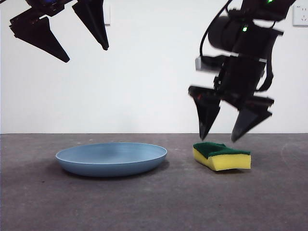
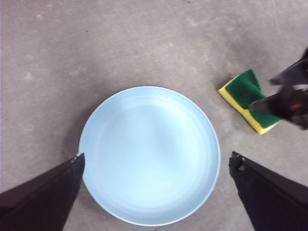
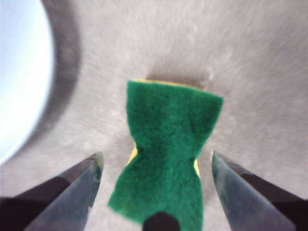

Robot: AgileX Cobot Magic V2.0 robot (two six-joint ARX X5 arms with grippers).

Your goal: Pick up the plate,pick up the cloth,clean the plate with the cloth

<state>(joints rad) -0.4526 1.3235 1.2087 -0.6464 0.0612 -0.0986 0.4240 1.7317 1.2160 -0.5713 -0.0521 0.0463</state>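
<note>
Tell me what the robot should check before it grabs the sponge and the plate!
1. Right hand open: ok.
2. Sponge lined up between its jaws: ok.
3. Right hand down at the sponge: not ok, it hangs just above.
4. Left hand open: ok.
5. Left hand above the plate: ok, though high up.
6. Sponge lies apart from the plate, on the table: ok.

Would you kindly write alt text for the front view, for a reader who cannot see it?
The right gripper hangs open just above a yellow sponge with a green top on a grey table. To the side, apart from it, lies an empty light-blue plate, with the left gripper open high above it.
</note>
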